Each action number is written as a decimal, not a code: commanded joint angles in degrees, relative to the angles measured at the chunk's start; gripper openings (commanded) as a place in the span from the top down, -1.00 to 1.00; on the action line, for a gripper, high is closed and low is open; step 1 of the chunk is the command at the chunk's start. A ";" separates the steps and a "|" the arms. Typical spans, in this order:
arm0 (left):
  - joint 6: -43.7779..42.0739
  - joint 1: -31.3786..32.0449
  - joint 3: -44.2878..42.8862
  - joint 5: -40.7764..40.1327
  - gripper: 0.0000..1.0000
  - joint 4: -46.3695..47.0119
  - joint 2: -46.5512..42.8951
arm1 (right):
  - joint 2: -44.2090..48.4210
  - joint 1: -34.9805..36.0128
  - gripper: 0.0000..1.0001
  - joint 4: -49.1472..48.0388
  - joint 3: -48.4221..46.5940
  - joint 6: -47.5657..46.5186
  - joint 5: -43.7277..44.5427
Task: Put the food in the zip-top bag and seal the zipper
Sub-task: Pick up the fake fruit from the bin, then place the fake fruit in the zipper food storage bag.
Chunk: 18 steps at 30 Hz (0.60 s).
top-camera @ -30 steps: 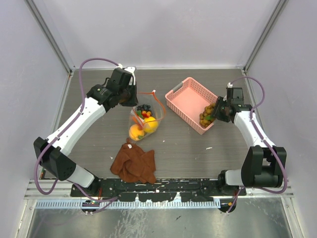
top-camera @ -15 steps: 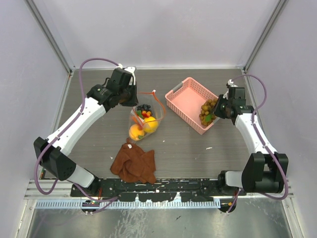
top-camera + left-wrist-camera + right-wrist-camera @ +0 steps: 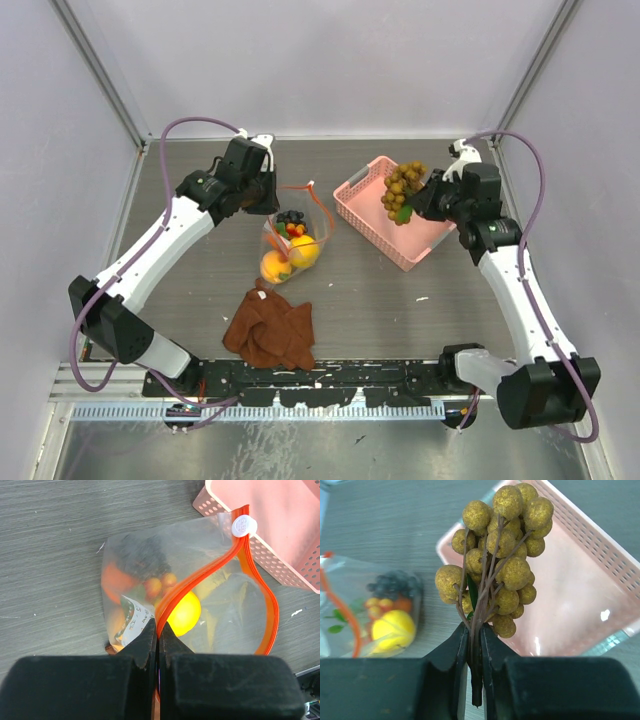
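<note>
The clear zip-top bag [image 3: 292, 238] lies at the table's middle with its mouth open; its orange-red zipper [image 3: 200, 580] forms a loop. Inside show dark purple grapes [image 3: 142, 555], a yellow round fruit [image 3: 184, 614] and an orange fruit [image 3: 275, 266]. My left gripper [image 3: 159, 630] is shut on the zipper strip and holds that edge up. My right gripper [image 3: 475, 635] is shut on the stem of the brownish-green grapes [image 3: 502, 555], which also show in the top view [image 3: 402, 186], lifted above the pink basket's inside, to the right of the bag.
The pink lattice basket [image 3: 372, 185] stands right of the bag, and shows in the right wrist view [image 3: 580, 595]. A rust-brown cloth [image 3: 272, 328] lies near the front, below the bag. A small white scrap [image 3: 422, 298] lies on the table.
My right gripper has lifted the brownish-green grapes out of the basket's right end and carried them up and a little left, still above its inside. The left arm and bag have not moved.
</note>
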State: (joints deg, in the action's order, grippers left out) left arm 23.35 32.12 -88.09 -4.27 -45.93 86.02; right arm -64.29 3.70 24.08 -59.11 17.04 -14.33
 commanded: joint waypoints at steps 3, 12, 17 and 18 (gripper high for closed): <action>1.21 -0.35 -1.28 -0.80 1.00 3.17 -0.31 | 5.31 9.69 0.99 -8.76 -5.97 1.26 0.54; 2.59 -0.30 -1.28 -0.65 1.00 3.39 -0.09 | 7.20 25.21 0.99 -22.77 -3.78 6.05 6.09; 3.11 -0.30 -1.44 -0.51 1.00 3.21 0.07 | 6.08 33.99 0.99 -29.60 -2.54 6.15 11.35; 3.26 -0.26 -1.46 -0.38 1.00 3.26 0.11 | 5.96 35.28 0.99 -31.14 -2.23 5.97 12.65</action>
State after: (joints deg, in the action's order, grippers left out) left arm 25.39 32.12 -88.09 -4.29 -45.84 86.26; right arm -58.28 34.57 4.62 -61.45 22.13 -7.53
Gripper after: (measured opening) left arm 0.007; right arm 0.182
